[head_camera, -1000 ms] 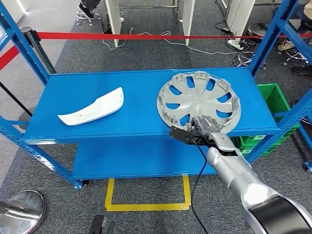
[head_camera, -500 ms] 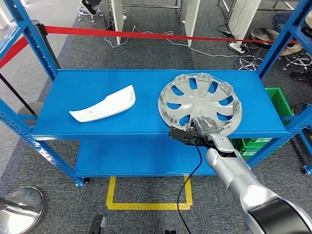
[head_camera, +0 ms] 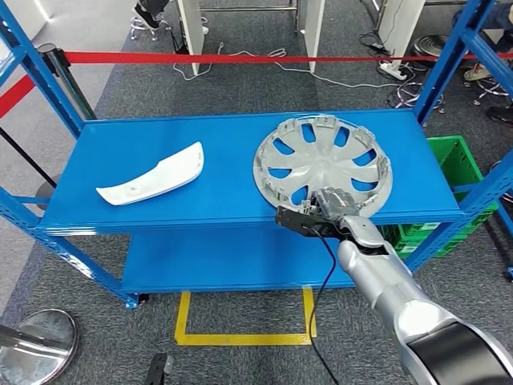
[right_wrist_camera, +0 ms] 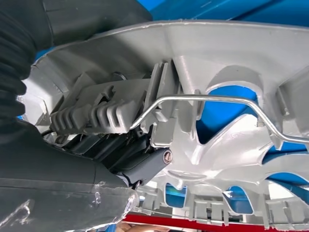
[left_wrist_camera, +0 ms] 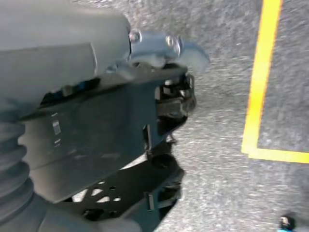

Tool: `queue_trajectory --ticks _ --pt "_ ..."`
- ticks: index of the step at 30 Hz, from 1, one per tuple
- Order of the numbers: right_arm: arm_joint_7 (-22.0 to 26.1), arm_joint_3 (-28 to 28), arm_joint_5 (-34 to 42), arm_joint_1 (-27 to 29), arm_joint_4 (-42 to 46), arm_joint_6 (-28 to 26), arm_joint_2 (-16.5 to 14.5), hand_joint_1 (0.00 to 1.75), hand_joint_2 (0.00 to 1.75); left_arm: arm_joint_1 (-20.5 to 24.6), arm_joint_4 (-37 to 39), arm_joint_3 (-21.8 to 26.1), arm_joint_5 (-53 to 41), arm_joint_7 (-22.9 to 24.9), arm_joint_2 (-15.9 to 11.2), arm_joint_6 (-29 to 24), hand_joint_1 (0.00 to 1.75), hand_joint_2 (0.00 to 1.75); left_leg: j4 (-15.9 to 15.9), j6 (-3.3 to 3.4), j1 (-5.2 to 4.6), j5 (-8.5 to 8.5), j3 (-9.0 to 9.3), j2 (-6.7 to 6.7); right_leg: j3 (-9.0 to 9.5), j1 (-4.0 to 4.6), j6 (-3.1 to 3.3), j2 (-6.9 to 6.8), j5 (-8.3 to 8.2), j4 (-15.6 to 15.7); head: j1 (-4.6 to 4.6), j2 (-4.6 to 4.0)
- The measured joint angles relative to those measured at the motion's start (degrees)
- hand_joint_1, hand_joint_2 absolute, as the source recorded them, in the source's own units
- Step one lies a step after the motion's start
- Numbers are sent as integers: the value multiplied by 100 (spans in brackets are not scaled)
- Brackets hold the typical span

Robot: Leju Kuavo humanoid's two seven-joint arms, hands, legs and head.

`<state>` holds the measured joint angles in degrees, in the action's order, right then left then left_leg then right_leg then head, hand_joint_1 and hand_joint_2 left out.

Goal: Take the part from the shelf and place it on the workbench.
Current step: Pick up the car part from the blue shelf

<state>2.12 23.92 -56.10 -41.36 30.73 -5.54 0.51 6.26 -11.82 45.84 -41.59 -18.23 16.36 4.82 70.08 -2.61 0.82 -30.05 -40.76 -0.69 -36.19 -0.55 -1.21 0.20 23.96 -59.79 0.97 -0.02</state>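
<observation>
The round silver plastic wheel cover point(head_camera: 322, 164) lies inside-up near the right front edge of the blue metal shelf point(head_camera: 181, 204). The right hand point(head_camera: 329, 207) clamps its near rim there, likely because the rim overhangs and gives a hold for lifting.
</observation>
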Motion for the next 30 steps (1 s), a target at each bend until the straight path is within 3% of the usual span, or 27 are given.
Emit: queue_trajectory --ticks 1,2,5,7,11,13,15,16,17,18,20,22,26,28,30 --pt "3 -3 -1 0 1 -4 -3 175 175 14 0 10 -30 -11 -1 -33 0 175 366 -8 -5 -118 -185 5 5 4 22 -10 6 1 -13 0" --pt "8 -7 3 0 2 -13 -7 175 175 26 0 10 -45 -11 -2 -51 0 175 295 -1 -6 -6 -154 5 9 4 22 -10 7 1 -14 0" --pt "51 -37 44 7 16 -76 -21 175 175 23 0 11 -68 1 -3 -78 0 175 -679 42 -5 505 326 7 15 14 -14 9 19 -16 -18 0" --pt "151 -82 140 66 79 -259 -21 175 175 8 0 14 -78 -4 -1 -89 0 175 -1088 89 -7 580 509 6 -15 39 -76 27 11 -21 -7 1" --pt "326 -218 413 395 857 -752 -34 175 175 -36 0 43 -52 -102 1 -122 0 175 -1180 212 -9 593 513 17 -95 23 -196 43 49 -70 25 0" --pt "318 -257 494 526 1380 -831 -38 175 175 -47 0 56 -40 -137 1 -137 0 175 -1198 262 7 604 526 25 -326 15 -232 33 327 -559 49 0" --pt "317 -278 559 666 1777 -869 -46 175 175 -59 0 64 -35 -163 1 -146 0 175 -1197 284 8 597 530 20 -660 7 -261 30 620 -1275 61 0" --pt "336 -285 604 758 1950 -906 -51 175 175 -63 0 70 -32 -176 1 -151 0 175 -1196 285 11 593 533 9 -763 -1 -275 29 656 -1482 61 0" --pt "373 -291 667 861 2148 -967 -57 175 175 -65 0 78 -24 -191 1 -158 0 175 -1195 282 17 588 538 -6 -772 -12 -288 27 591 -1486 62 0" --pt "423 -297 744 963 2366 -1051 -61 175 175 -67 0 87 -11 -205 1 -165 0 175 -1193 270 26 581 546 -22 -673 -27 -300 24 437 -1271 63 0" --pt "519 -317 908 1150 2836 -1244 -71 175 175 -71 0 114 14 -233 -1 -176 0 175 -1180 212 34 555 560 -43 -294 -47 -322 15 116 -535 67 0" --pt "600 -331 1062 1353 3344 -1423 -90 175 175 -79 0 162 37 -260 -4 -182 0 175 -1167 136 20 540 559 -46 -64 -43 -270 29 17 -95 62 0" --pt "734 -333 1314 1864 4340 -1703 -117 175 175 -85 0 231 83 -311 -7 -199 0 175 -1155 16 30 508 548 -26 -54 -20 -78 48 29 -44 42 0" --pt "806 -333 1412 2051 4707 -1822 -128 175 175 -85 0 262 91 -338 -9 -209 0 175 -739 -15 23 263 349 -3 -44 -27 -9 43 31 -33 20 0" --pt "910 -333 1526 2220 4990 -1980 -145 175 175 -78 -3 305 104 -374 -11 -231 0 175 4 -20 9 -58 -25 3 -42 -11 29 35 42 -33 6 0"
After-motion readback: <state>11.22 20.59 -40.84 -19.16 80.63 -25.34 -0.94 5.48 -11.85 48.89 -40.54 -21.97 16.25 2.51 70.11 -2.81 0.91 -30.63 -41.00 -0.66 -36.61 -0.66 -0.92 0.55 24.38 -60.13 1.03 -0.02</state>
